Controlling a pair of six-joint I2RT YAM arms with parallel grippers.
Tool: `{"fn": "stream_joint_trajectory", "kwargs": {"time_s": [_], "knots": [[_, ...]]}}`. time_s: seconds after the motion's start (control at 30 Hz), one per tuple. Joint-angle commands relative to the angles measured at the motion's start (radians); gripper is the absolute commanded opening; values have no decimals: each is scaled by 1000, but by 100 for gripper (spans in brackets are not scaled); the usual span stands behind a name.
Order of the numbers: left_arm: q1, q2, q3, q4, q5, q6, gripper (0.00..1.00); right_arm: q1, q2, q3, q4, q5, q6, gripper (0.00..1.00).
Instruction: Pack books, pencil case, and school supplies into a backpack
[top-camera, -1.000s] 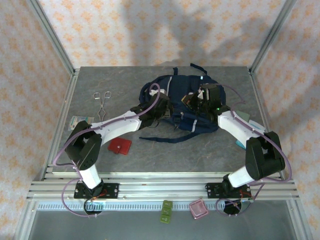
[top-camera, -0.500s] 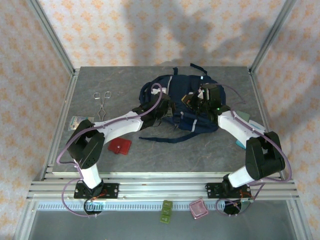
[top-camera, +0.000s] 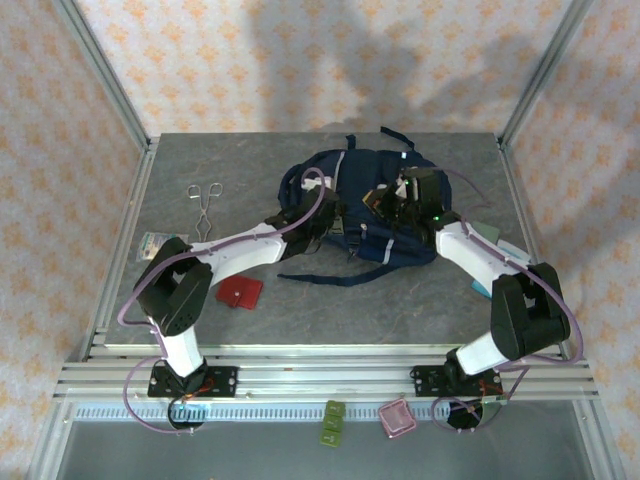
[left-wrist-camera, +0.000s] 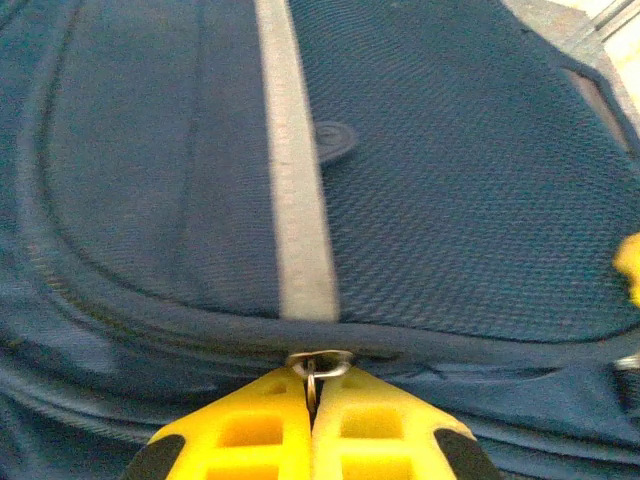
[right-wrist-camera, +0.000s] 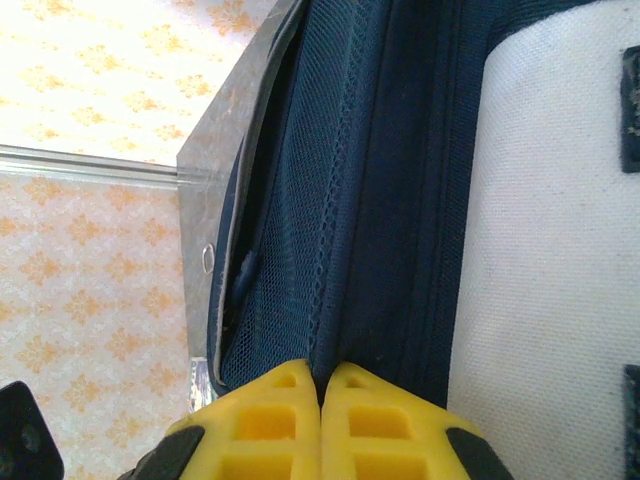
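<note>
The navy backpack (top-camera: 355, 215) lies at the table's middle back, its grey stripe (left-wrist-camera: 295, 200) running across the left wrist view. My left gripper (left-wrist-camera: 312, 378) is shut on the metal zipper pull (left-wrist-camera: 314, 366) at the backpack's left side (top-camera: 325, 222). Over on the pack's right, my right gripper (right-wrist-camera: 322, 372) is shut on a fold of its blue fabric edge (top-camera: 402, 197). A tan-brown bit (top-camera: 376, 197) shows over the pack; it is my right gripper's own yellow fingers. The red square school supply (top-camera: 240, 292) lies flat near the left arm.
Metal tongs (top-camera: 205, 200) and a small packet (top-camera: 158, 240) lie at the table's left. Teal items (top-camera: 488, 236) sit by the right arm. A green piece (top-camera: 333, 420) and a pink piece (top-camera: 397, 417) rest on the front rail. Frame posts stand at the back corners.
The left gripper's jaws have closed onto the zipper pull after edging toward the backpack. The right arm has stayed put, still gripping the fabric.
</note>
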Motion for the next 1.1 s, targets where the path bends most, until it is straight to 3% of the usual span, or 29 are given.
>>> {"fn": "stream_joint_trajectory", "kwargs": {"time_s": [0.0,0.2,0.47,0.63,0.83,1.03,1.07], "knots": [[69,-47,-71,-72,-82,38,0,2,-93,-1,143,-29,-38,0],[129,-96,-104,-122,-121,65,0,0,-113,-57,140,-18,-45,0],[115,-122,-114,-146,-110,121,0,-1,-99,-49,75,36,-101,0],[43,-160,-141,-199,-120,155,0,-10,-48,21,-4,108,-162,0],[-55,-160,-160,-190,-47,133,0,-25,59,149,-70,207,-213,0],[-143,-98,-64,-154,-3,126,0,-40,163,283,-141,259,-221,0],[-150,-86,-47,-146,-3,126,0,-41,173,295,-159,250,-217,4]]}}
